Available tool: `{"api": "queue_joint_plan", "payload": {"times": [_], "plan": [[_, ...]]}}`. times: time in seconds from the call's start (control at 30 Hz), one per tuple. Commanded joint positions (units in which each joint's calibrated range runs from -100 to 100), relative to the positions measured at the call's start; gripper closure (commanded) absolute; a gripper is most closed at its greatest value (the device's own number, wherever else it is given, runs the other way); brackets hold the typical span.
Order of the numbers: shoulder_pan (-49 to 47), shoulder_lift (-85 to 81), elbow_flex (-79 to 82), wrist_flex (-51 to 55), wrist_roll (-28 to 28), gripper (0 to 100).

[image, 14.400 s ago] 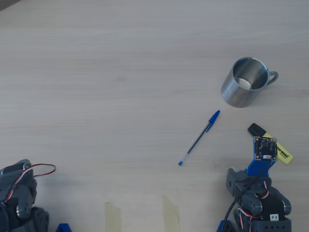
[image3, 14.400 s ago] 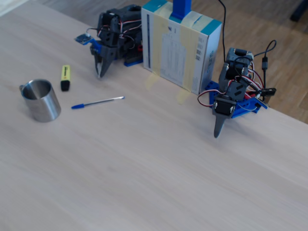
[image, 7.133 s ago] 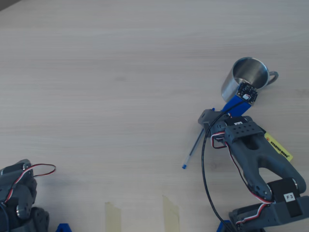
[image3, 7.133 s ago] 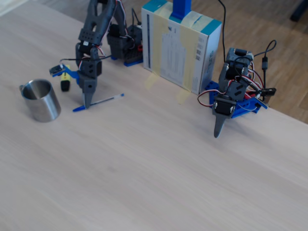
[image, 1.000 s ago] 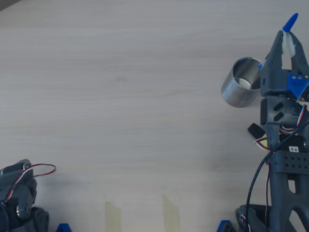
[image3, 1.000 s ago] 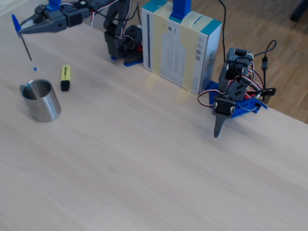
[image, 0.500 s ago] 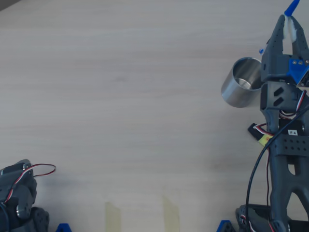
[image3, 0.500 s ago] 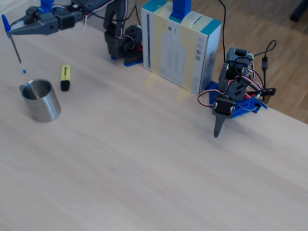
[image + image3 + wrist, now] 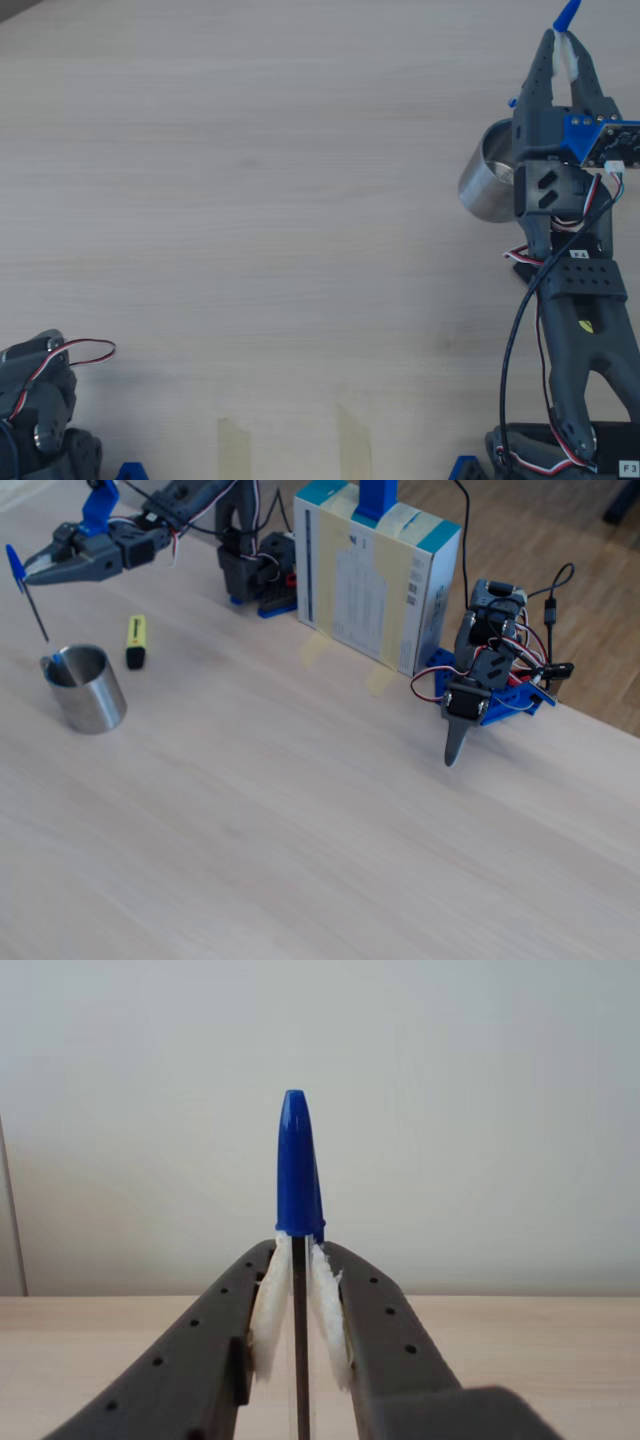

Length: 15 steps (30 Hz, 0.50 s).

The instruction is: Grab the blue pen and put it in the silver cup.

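Observation:
My gripper (image 9: 27,576) is shut on the blue pen (image 9: 34,612) just below its cap. In the fixed view the pen hangs tilted, and its lower blue plug is at the mouth of the silver cup (image 9: 88,697), which stands upright on the table. In the overhead view the gripper (image 9: 560,36) points to the far edge; the pen's blue cap (image 9: 566,15) sticks out past the fingertips, and my arm covers part of the cup (image 9: 484,186). The wrist view shows the white pads (image 9: 270,1305) clamped on the pen (image 9: 299,1165).
A yellow highlighter (image 9: 135,640) with a black cap lies just behind the cup. A tall box (image 9: 375,575) stands at the table's back edge. A second arm (image 9: 480,685) rests folded beside it, also seen bottom left overhead (image 9: 35,410). Tape strips (image 9: 352,438) mark the back edge.
My gripper has come up and moved toward the cup with the pen. The pen's lower end, earlier on the table, is now at the cup's mouth.

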Motion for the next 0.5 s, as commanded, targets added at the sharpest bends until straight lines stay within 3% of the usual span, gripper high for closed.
{"api": "queue_joint_plan", "payload": {"times": [0.0,0.47], "plan": [[-0.2,0.7,-3.3,-0.8,0.1,98],[0.3,4.1,-2.2,-0.7,0.2,98]]}}
